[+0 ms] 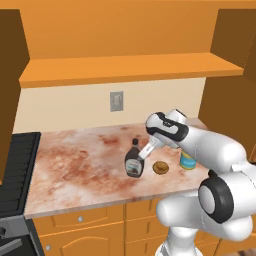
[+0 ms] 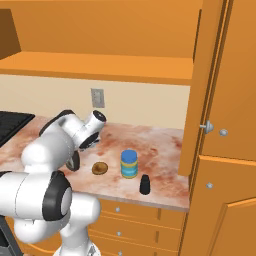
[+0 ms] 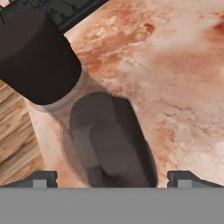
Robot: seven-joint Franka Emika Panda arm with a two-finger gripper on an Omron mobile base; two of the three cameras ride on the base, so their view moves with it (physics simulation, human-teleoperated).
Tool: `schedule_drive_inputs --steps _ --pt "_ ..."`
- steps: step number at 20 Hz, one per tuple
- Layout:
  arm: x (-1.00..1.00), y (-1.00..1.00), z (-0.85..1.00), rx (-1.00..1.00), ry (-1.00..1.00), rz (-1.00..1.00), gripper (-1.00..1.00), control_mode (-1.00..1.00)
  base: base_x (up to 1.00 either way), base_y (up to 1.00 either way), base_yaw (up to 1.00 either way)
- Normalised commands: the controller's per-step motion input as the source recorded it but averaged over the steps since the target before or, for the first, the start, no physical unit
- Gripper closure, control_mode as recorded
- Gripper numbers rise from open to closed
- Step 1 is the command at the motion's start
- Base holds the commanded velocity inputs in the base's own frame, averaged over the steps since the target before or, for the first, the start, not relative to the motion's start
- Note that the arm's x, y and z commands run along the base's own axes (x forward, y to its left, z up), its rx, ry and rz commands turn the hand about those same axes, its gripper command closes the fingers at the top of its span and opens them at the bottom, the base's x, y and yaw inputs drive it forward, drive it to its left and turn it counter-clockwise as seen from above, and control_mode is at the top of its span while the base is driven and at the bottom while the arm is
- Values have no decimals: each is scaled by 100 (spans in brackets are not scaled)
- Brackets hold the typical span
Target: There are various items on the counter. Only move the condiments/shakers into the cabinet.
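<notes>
Nearest in the hand view, the gripper [image 3: 112,177] stood with its two finger tips spread as wide as they go, one at either side of the dark brown bottle [image 3: 107,144] and apart from it, holding nothing. The bottle's black cap [image 3: 37,54] loomed at ten o'clock and its body ran down toward six, so its long axis lay almost along the camera's line of sight. In the left base view the bottle [image 1: 134,161] stood upright on the counter [image 1: 75,165], long axis vertical, cap up, pale label facing the front edge, with the gripper [image 1: 149,150] just beside its neck at about two o'clock.

In the right base view, the small black shaker [image 2: 145,184] stood upright closest to the counter's [image 2: 160,145] front edge. At eleven o'clock from it sat the blue-lidded jar [image 2: 129,163], also upright, and at nine o'clock from the jar lay the round brown pastry [image 2: 100,168], flat and near it but not touching.

Open stone stretched from the bottle toward nine o'clock as far as the black stove [image 1: 17,170] in the left base view, and back toward the wall with its grey outlet plate [image 1: 116,101]. Farther up, at twelve o'clock, the cabinet [image 1: 130,67] showed its long shelf board between dark side panels. In the right base view a tall orange door with a silver knob [image 2: 207,126] bounded the counter at three o'clock.
</notes>
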Motion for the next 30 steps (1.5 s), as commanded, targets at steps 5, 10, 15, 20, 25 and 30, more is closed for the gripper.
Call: schedule_drive_inputs --steps 5,10,15,20,25,30 --pt "0 12 -10 7 0 2 100 -100 0 0 0" --pt "0 0 0 0 0 0 100 -100 0 0 0" --pt "-29 1 40 0 -16 0 100 -100 0 0 0" --pt "-68 1 99 -1 -31 -1 100 -100 0 0 0" --pt "-78 0 100 0 -19 -9 100 -100 0 0 0" --pt "-78 0 100 1 -15 -21 100 -100 0 0 0"
